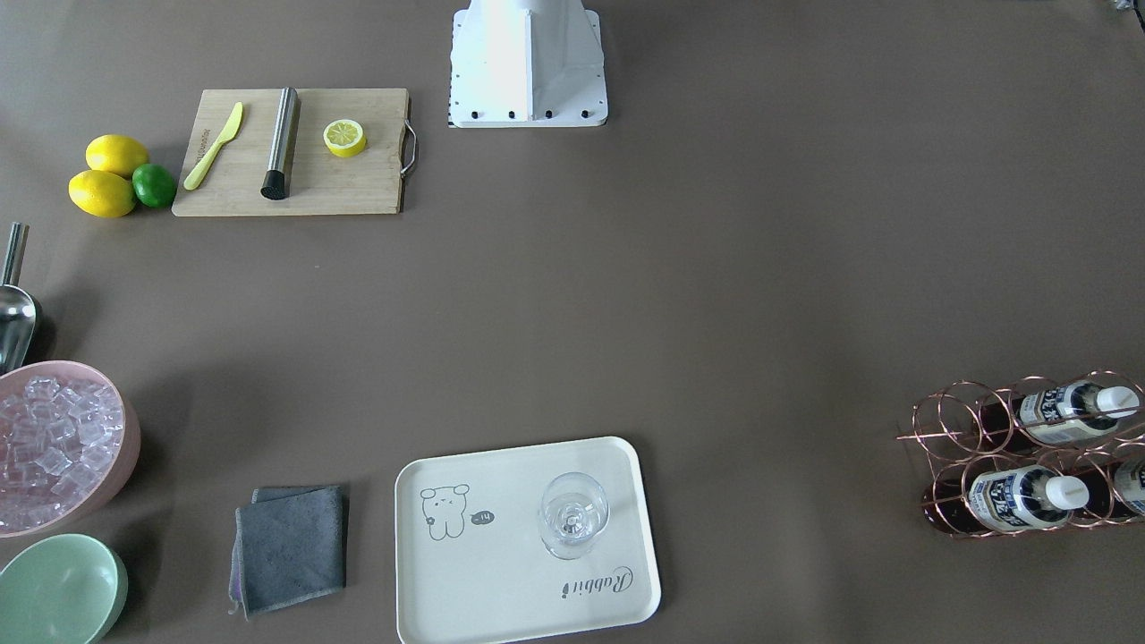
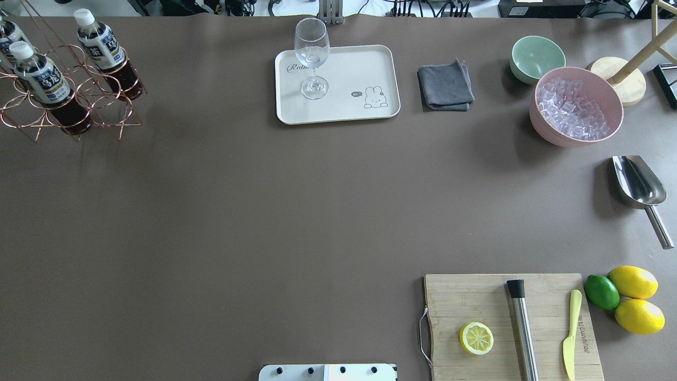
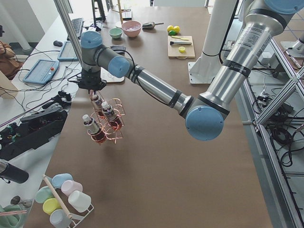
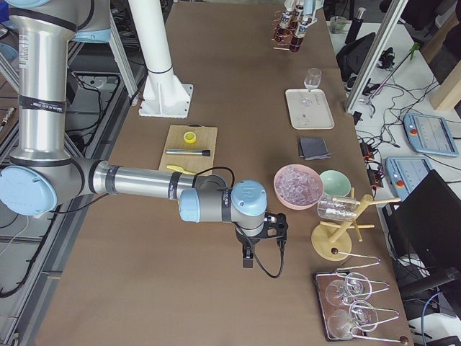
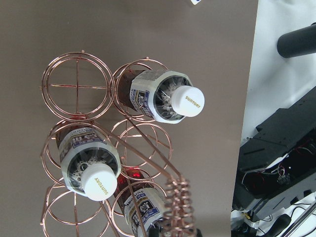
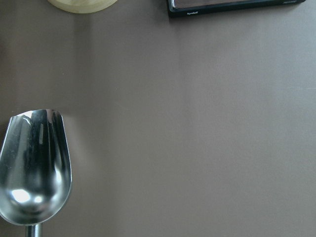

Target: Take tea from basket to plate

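Observation:
The copper wire basket (image 1: 948,420) (image 2: 31,114) (image 5: 76,86) is held at the table's end on my left. Two tea bottles (image 5: 168,96) (image 5: 91,163) with white caps and pale labels with dark markings stand in its rings, also seen as tea (image 1: 1064,407) (image 2: 39,79). A third bottle (image 5: 143,210) carries a blue-and-white label. The cream plate (image 1: 501,572) (image 2: 359,69) lies at the far edge with a wine glass (image 1: 572,514) on it. My left gripper (image 3: 92,85) holds the basket by its handle. The right gripper (image 4: 248,256) hovers low near the ice bowl, open.
A metal scoop (image 6: 34,163) (image 2: 637,185) lies under my right wrist. The pink ice bowl (image 2: 574,108), a mint bowl (image 2: 537,58), a grey cloth (image 2: 444,87), a wooden stand (image 2: 619,79), a cutting board (image 2: 510,325) with half lemon, muddler and knife, and whole citrus (image 2: 632,296) fill the right side.

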Robot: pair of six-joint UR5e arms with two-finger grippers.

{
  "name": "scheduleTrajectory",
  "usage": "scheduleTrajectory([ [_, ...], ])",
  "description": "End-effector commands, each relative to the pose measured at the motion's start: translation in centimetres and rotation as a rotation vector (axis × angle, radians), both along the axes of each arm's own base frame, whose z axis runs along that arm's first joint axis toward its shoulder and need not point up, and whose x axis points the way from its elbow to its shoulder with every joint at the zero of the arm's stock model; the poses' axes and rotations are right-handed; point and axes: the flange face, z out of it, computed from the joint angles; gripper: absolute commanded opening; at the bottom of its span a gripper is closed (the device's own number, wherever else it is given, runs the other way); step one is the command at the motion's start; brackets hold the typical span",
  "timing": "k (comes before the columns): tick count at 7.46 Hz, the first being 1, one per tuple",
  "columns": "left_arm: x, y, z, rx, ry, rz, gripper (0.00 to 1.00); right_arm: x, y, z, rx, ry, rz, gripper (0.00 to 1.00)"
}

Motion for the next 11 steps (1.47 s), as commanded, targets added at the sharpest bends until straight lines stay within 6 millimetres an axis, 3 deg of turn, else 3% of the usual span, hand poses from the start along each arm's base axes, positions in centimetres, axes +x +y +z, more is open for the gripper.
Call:
scheduleTrajectory([
  [1,7.2,9.4,-10.3,-0.044,-0.031,-0.032,0.00,0.0,-0.1,-0.1,0.001,0.001,0.000,0.99],
  [2,8.5,12.2,-13.4,-0.083,0.014,-0.061,0.00,0.0,-0.1,-0.1,0.003,0.001,0.000,0.99],
  [4,16.7,15.3,-21.9,-0.181,0.080,-0.028,0.00,0.0,-0.2,-0.2,0.005,-0.002,0.000,0.99],
  [5,19.8,16.4,-26.0,-0.178,0.109,-0.049,0.00,0.0,-0.2,-0.2,0.005,-0.003,0.000,0.99],
  [6,24.6,17.4,-29.1,-0.156,0.103,0.000,0.00,0.0,-0.2,-0.2,0.006,-0.002,-0.001,0.99],
  [8,31.2,19.9,-34.3,-0.131,0.120,0.121,0.00,0.0,-0.2,-0.1,0.004,-0.005,-0.001,0.99],
  [9,34.9,21.7,-35.5,-0.134,0.114,0.188,0.00,0.0,-0.1,0.0,0.001,-0.003,-0.001,0.99],
  [11,39.1,24.3,-37.5,-0.133,0.114,0.265,0.00,-0.3,-0.3,-0.2,0.004,-0.009,-0.006,0.99],
])
